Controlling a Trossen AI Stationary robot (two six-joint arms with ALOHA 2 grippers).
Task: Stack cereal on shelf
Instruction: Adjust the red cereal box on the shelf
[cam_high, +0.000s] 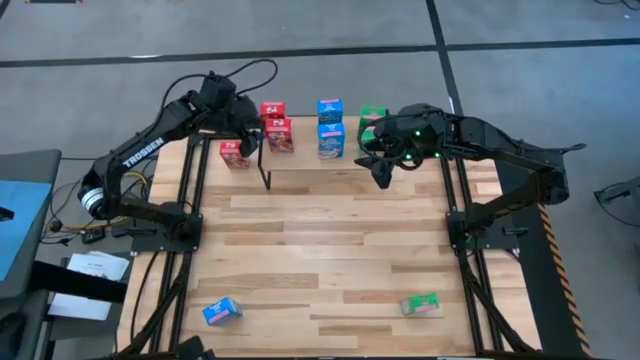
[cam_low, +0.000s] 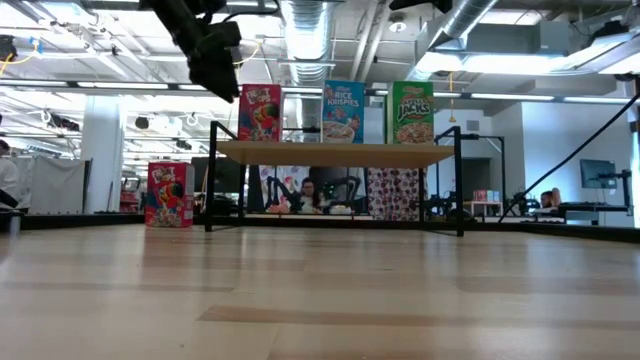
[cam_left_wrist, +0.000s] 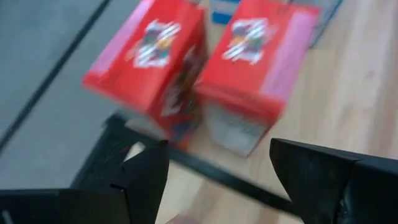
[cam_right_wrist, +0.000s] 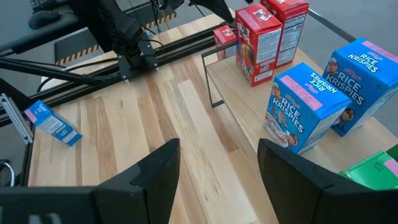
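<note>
**Cereal boxes on the shelf, two left on the near desk**

At the near edge of the desk (cam_high: 330, 250), made of light wooden slats, two boxes lie flat. The blue box (cam_high: 221, 312) lies at the near left, its long axis a little tilted from the desk edge. The green box (cam_high: 421, 304) lies at the near right, its long axis almost along the edge.

Farther away stands the shelf (cam_low: 335, 152), a light board on thin black legs. On it the boxes stand upright with the long axis vertical: two red boxes (cam_high: 276, 125) at the left, two blue Rice Krispies boxes (cam_high: 330, 127) in the middle, two green boxes on the shelf (cam_low: 412, 112) at the right. One more red box (cam_high: 235, 154) stands upright on the desk, just beside the left end of the shelf.

The left gripper (cam_left_wrist: 214, 171) hangs above the red pair, its fingers apart and holding nothing. The right gripper (cam_right_wrist: 217, 158) is near the right end of the shelf, also released and empty.

Behind the desk is a large hall with white pipes at the ceiling.
</note>
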